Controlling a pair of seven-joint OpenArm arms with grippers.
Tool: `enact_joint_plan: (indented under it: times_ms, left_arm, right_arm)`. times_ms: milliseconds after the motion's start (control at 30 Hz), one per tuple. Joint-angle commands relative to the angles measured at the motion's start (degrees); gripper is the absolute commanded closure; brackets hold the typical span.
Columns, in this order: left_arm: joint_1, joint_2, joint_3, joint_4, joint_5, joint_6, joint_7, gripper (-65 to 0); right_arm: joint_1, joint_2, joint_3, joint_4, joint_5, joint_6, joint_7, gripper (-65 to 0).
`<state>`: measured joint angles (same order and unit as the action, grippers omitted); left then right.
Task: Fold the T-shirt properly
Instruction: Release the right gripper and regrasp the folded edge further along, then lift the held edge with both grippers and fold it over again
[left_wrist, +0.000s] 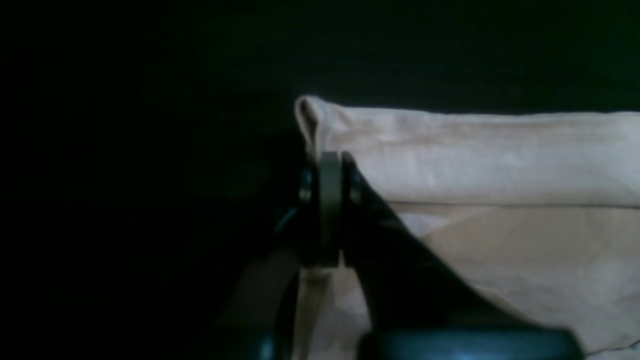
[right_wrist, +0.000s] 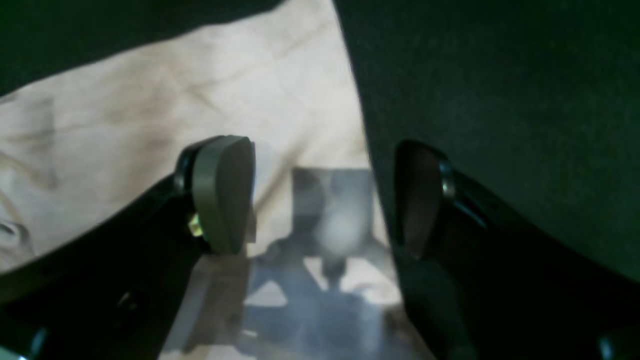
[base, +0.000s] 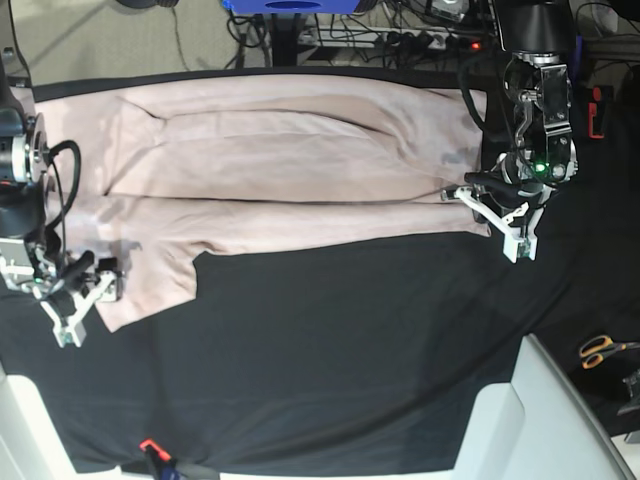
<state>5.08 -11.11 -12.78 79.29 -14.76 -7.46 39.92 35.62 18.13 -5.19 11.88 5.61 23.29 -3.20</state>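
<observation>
You are handling a thin, limp T-shirt (base: 290, 160): light, soft, sagging wherever unsupported, so take it at hems and corners. It is lying across the upper half of the base view on the black cloth (base: 330, 340), long edge already doubled over. Lower left, the right gripper (base: 85, 290) is standing with jaws apart over the sleeve edge, gripping nothing. At right, the left gripper (base: 497, 205) is pinching the shirt's folded corner, jaws together. Orange-handled scissors (base: 600, 349) are lying far right.
</observation>
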Motion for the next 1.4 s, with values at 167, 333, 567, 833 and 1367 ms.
enact_joint_plan:
  times_ms: [167,333,567,833,1367]
  left_arm:
    - [-0.2,-0.7,-0.3,1.5,0.0,0.0,-0.8,0.0]
    - [-0.2,-0.7,-0.1,1.5,0.0,0.0,-0.8,0.0]
    - [-0.5,-0.6,-0.1,1.5,0.0,0.0,-0.8,0.0]
    - [-3.4,-0.7,-0.2,5.1,0.0,0.0,-0.7,0.0]
    - [-4.9,-0.7,-0.1,8.4,0.0,0.0,-0.6,0.0]
  right_arm:
    - [1.1,1.1,0.4,0.6,0.4,-0.2,1.0,-34.2]
    - [1.1,1.1,0.4,0.6,0.6,-0.2,-0.6,0.0]
    - [1.1,1.0,0.4,3.2,0.6,0.1,-1.3,0.0]
    - [-5.0,1.5,0.4,25.3,0.6,0.1,-12.6,0.0]
    - [-13.2,2.3,5.9,57.8,0.2,0.1,-32.0,0.0]
